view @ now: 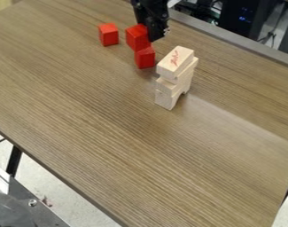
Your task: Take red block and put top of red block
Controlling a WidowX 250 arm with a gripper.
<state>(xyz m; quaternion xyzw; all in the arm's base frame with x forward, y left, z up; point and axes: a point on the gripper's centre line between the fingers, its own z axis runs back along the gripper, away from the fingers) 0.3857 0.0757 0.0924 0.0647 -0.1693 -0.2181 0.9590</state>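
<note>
Near the top edge of the camera view, the black gripper point(150, 27) hangs right against the upper right side of a red block point(137, 38). That block overlaps the upper left part of a second red block point(145, 58); whether it rests on it, stands behind it or is held above the table cannot be made out. A third red block point(108, 34) sits apart on the table to the left. The gripper's hold is unclear, as its lower end is partly hidden by the first block.
Just right of the red blocks stands a stack of pale wooden blocks point(176, 75), the top one bearing a red mark. The brown wood-grain table point(110, 133) reaches toward the front. Dark equipment point(247, 17) is beyond its back edge.
</note>
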